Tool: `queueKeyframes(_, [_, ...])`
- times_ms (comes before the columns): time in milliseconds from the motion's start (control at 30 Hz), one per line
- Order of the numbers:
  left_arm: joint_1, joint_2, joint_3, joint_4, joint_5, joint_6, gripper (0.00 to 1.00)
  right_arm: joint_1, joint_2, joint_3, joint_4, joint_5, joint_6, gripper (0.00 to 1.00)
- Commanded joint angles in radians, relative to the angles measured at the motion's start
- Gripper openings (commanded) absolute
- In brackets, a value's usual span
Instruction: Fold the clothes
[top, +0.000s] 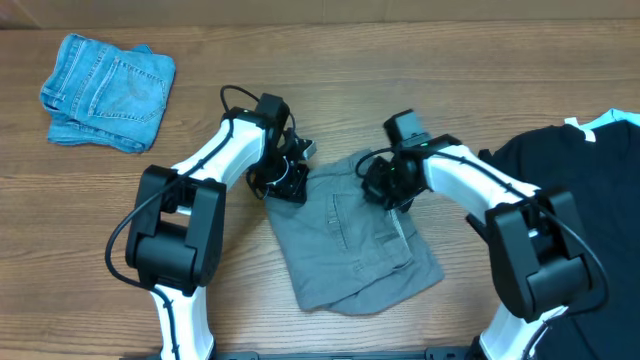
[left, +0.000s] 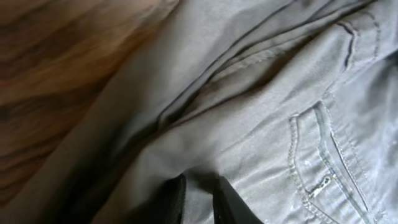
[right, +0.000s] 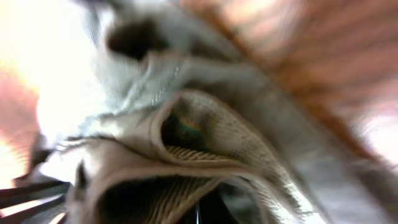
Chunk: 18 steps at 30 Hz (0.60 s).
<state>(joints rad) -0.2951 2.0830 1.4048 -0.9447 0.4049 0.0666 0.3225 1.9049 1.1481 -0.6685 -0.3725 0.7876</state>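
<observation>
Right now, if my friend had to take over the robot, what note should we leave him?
Left gripper: part open on the shorts, at the waistband corner on its side.
Right gripper: shut, seemingly on the other waistband corner; its own camera view is blurry.
Shorts: lying on the table between the two arms, legs pointing toward the robot.
Done: right corner seemingly pinched.
Left to do: pinch the left corner, lift the waistband and make the fold.
</observation>
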Motion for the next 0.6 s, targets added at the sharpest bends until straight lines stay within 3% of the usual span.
queueKeyframes(0, [0.040, 0.041, -0.053, -0.009, -0.201, -0.053, 0.19, -0.101, -0.014, 0.000, 0.004, 0.044, -0.126, 0.04])
queueKeyframes(167, [0.046, 0.041, 0.002, -0.067, -0.167, -0.056, 0.22, -0.148, -0.050, 0.020, -0.096, -0.010, -0.272, 0.04])
queueKeyframes(333, [0.044, 0.041, 0.192, -0.220, -0.116, -0.015, 0.26, -0.150, -0.158, 0.067, -0.314, -0.101, -0.480, 0.05])
queueKeyframes(500, [0.024, 0.041, 0.370, -0.271, 0.088, 0.104, 0.46, -0.143, -0.269, 0.067, -0.501, -0.105, -0.481, 0.10])
queueKeyframes(567, [0.011, 0.041, 0.387, -0.233, 0.141, 0.114, 0.47, -0.139, -0.277, 0.063, -0.554, -0.105, -0.477, 0.11])
